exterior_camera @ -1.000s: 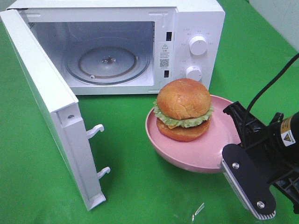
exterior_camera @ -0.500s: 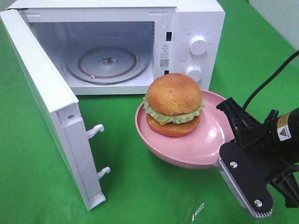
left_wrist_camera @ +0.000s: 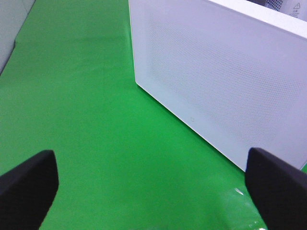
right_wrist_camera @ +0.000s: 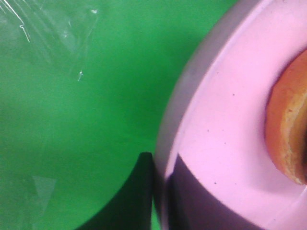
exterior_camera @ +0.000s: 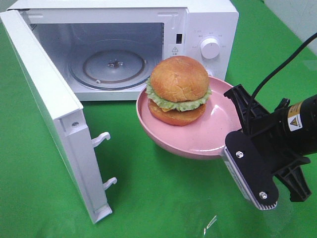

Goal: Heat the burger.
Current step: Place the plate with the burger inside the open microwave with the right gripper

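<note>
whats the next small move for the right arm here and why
Probably carry the plate into the cavity, toward the turntable: the right gripper is shut on its rim, the burger sits upright on it, and the microwave door stands open.

Your right fingers point(right_wrist_camera: 136, 196) have the plate's point(exterior_camera: 218, 130) rim between them, one inside it, one outside. The burger point(exterior_camera: 178, 89) sits on the plate just beyond them; behind it stands the microwave point(exterior_camera: 208, 20), turntable point(exterior_camera: 114, 67) inside, door point(exterior_camera: 49, 109) swung out to its left. Ahead of your left fingers point(left_wrist_camera: 26, 184), the door's outer face rises over the counter point(left_wrist_camera: 86, 96).
</note>
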Action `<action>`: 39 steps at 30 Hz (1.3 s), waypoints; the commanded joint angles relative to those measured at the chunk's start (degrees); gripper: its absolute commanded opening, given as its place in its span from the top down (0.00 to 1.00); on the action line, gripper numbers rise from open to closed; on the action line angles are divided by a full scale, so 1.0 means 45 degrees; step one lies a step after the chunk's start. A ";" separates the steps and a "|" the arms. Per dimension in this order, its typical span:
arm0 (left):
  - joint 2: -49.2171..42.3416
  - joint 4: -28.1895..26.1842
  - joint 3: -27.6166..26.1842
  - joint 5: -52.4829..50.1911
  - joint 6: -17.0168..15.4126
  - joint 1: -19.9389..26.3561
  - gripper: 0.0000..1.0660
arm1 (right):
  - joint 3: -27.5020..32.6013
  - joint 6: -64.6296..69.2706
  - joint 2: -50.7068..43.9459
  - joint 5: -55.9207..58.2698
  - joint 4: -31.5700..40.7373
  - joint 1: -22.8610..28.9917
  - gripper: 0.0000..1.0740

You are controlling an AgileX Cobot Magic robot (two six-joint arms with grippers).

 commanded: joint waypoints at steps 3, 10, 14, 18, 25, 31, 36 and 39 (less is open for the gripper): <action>-0.0229 0.0000 0.0025 -0.0076 0.0000 0.0038 0.08 | -0.0267 -0.0178 0.0166 -0.0637 0.0076 -0.0038 1.00; -0.0229 0.0000 0.0025 -0.0076 0.0000 0.0038 0.08 | -0.1070 -0.0166 0.0840 -0.0611 -0.0166 0.0688 1.00; -0.0229 0.0000 0.0025 -0.0076 0.0000 0.0038 0.08 | -0.1566 -0.0038 0.1413 -0.0611 -0.0242 0.0955 1.00; -0.0229 0.0000 0.0025 -0.0076 0.0000 0.0038 0.08 | -0.2024 -0.0038 0.1910 -0.0598 -0.0242 0.1006 1.00; -0.0229 0.0000 0.0025 -0.0076 0.0000 0.0038 0.08 | -0.2750 -0.0038 0.2572 -0.0573 -0.0216 0.1006 1.00; -0.0229 0.0000 0.0025 -0.0076 0.0000 0.0038 0.08 | -0.3603 -0.0025 0.3272 -0.0318 -0.0216 0.1006 1.00; -0.0229 0.0000 0.0025 -0.0076 0.0000 0.0038 0.08 | -0.4380 0.0013 0.3871 -0.0267 -0.0166 0.1006 1.00; -0.0229 0.0000 0.0025 -0.0076 0.0000 0.0038 0.08 | -0.4571 0.0013 0.4023 -0.0255 -0.0140 0.1006 1.00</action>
